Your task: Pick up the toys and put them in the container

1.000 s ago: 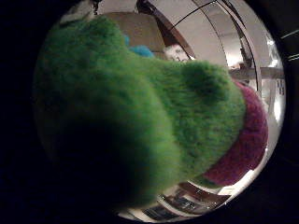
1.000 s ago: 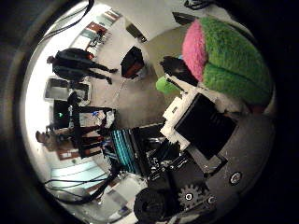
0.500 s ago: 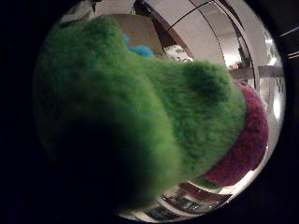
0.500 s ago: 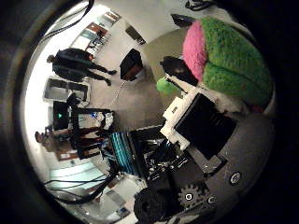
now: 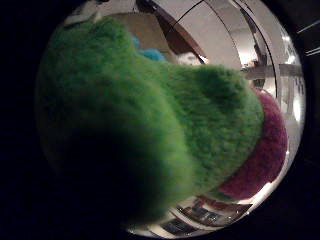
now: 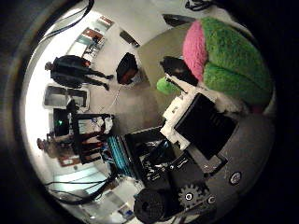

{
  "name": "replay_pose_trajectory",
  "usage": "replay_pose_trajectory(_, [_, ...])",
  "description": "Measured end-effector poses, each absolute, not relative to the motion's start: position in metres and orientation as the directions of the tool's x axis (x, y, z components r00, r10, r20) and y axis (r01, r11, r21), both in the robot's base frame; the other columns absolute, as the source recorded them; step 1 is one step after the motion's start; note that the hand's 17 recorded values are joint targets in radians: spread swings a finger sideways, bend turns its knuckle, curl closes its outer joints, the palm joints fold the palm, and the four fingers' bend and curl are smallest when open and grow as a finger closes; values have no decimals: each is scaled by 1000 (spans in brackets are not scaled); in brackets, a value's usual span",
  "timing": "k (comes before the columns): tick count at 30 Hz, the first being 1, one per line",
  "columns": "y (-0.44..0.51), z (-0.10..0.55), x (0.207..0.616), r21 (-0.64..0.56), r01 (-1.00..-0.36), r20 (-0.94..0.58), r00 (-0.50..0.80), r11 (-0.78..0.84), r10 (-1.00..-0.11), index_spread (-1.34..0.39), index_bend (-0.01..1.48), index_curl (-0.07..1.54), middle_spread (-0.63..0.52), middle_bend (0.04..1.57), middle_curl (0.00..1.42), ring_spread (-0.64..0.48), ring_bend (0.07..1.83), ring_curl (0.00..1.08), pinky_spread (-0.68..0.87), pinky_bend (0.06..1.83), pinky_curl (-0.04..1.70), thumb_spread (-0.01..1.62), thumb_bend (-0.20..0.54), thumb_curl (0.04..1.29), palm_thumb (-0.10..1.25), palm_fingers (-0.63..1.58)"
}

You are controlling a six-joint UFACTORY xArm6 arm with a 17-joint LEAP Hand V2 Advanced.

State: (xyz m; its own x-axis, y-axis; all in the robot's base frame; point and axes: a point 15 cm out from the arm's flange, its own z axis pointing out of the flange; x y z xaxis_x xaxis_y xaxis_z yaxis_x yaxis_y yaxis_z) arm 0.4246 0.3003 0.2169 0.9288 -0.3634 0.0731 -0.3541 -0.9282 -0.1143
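Fuzzy green-and-pink plush toy (image 5: 165, 135) is sitting right against the palm; we're seeing the white-and-black hand (image 6: 196, 126) curled round it. Container's not showing beside the toy, so we're risking a drop if grip slackens.

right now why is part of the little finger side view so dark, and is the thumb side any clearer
Little finger side palm view: the fuzzy green and pink plush toy sits against the lens, shadowing its own near side. Thumb side palm view: brighter, toy visible beside the hand, room curved by the wide lens.
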Motion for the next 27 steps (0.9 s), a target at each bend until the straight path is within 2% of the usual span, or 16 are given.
replay_pose_trajectory(16, [311,214,435,-117,-355,71,928,-927,-365,-283,1044,955,-201,1183,1008,-334,1199,1041,-267,1217,1149,1085,-17,388,933,1069])
replay_pose_trajectory(20, [311,214,435,-115,-355,72,929,-928,-364,-290,1007,953,-205,1148,999,-325,1182,1020,-266,1228,1130,1085,-18,387,928,1050])
replay_pose_trajectory(23, [309,214,436,-113,-355,74,929,-928,-364,-309,908,936,-207,1106,968,-315,1152,963,-277,1179,1073,1077,-19,390,923,1034])
replay_pose_trajectory(25, [309,214,436,-112,-352,74,930,-929,-361,-336,778,906,-205,1057,928,-302,1122,904,-303,1134,1005,1069,-23,391,907,1009])
replay_pose_trajectory(27, [307,214,437,-111,-346,77,932,-932,-355,-374,575,863,-216,959,875,-303,1100,835,-376,1086,928,1038,-32,396,858,844])
